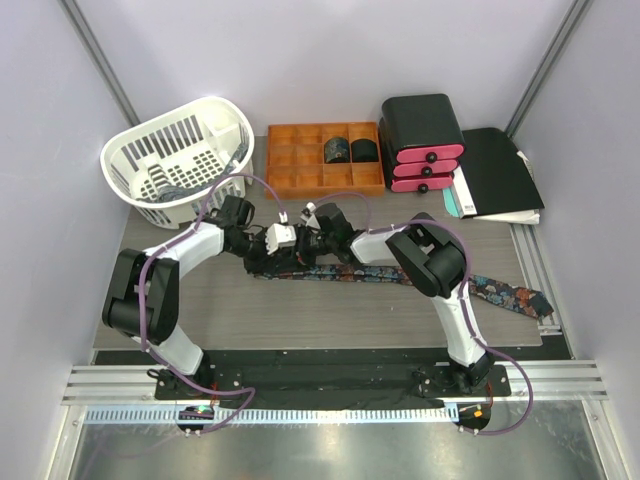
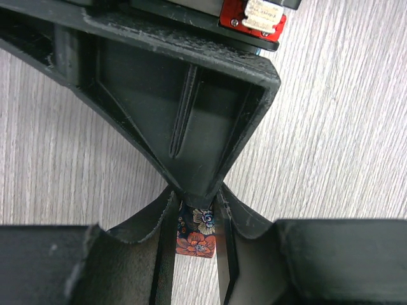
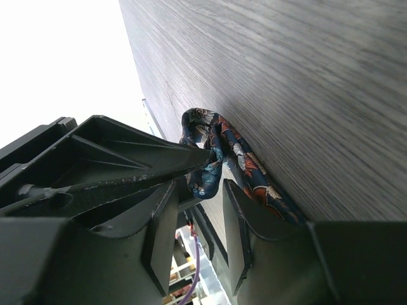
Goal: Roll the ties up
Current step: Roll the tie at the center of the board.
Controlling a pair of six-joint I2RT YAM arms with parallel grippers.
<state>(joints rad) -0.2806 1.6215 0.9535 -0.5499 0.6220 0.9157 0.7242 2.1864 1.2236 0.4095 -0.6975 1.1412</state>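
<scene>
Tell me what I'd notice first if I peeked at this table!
You'd first spot the left pincer and right pincer meeting nose to nose at the middle of the table, both at one end of a long flowery tie that stretches off to the right. Behind them, an orange tray holds two rolled ties, with a white basket to its left and pink drawers to its right.

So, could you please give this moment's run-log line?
left end effector: pinching tie | right end effector: open by tie | tray: two rolled ties
</scene>
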